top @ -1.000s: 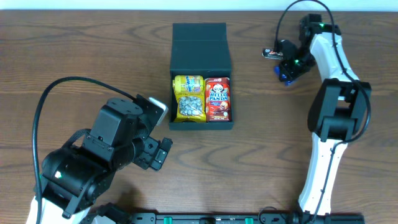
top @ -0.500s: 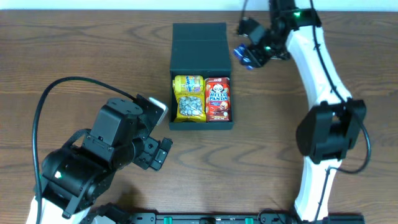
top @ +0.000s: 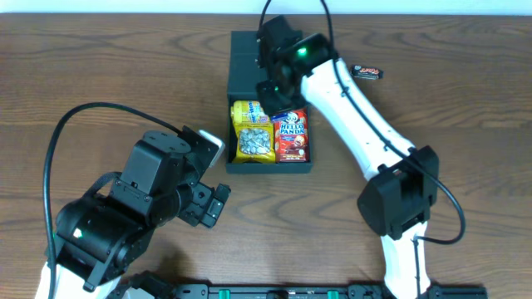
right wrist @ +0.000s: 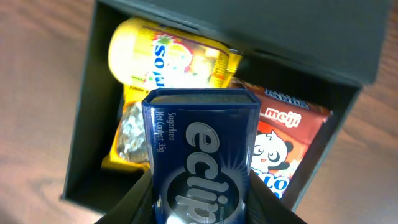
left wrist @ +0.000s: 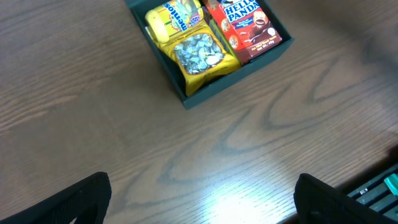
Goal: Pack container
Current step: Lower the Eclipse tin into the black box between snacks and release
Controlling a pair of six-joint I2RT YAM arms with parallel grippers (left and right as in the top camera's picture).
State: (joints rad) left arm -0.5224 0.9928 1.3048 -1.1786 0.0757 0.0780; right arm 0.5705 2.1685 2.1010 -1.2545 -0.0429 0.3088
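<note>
The container (top: 269, 167) sits in the upper centre of the overhead frame, its flap lid (top: 249, 56) thrown back toward the top edge. It is matte black and rests flat on a brown wood-grain table (top: 100, 66); a pale strip runs along the frame's top edge.

Inside lie a yellow Mentos packet (top: 251, 110) over a bag of silver-wrapped sweets (top: 254, 144) on the left, and a red Hello Panda box (top: 292, 137) on the right.

The right arm (top: 357, 108) reaches across from the lower right and hides the container's upper right corner in the overhead view. Only the right wrist view shows what it carries: the right gripper (right wrist: 200, 205) is clamped on a blue Eclipse tin (right wrist: 202, 143), held above the open box, over the sweets and the Panda box.

The left wrist view shows the left gripper (left wrist: 199, 202) spread wide with nothing in it, its dark fingers (left wrist: 74, 199) at the frame's lower corners, over bare wood below the container.

A small dark wrapped bar (top: 366, 72) lies on the table, upper right, well apart from the box.
</note>
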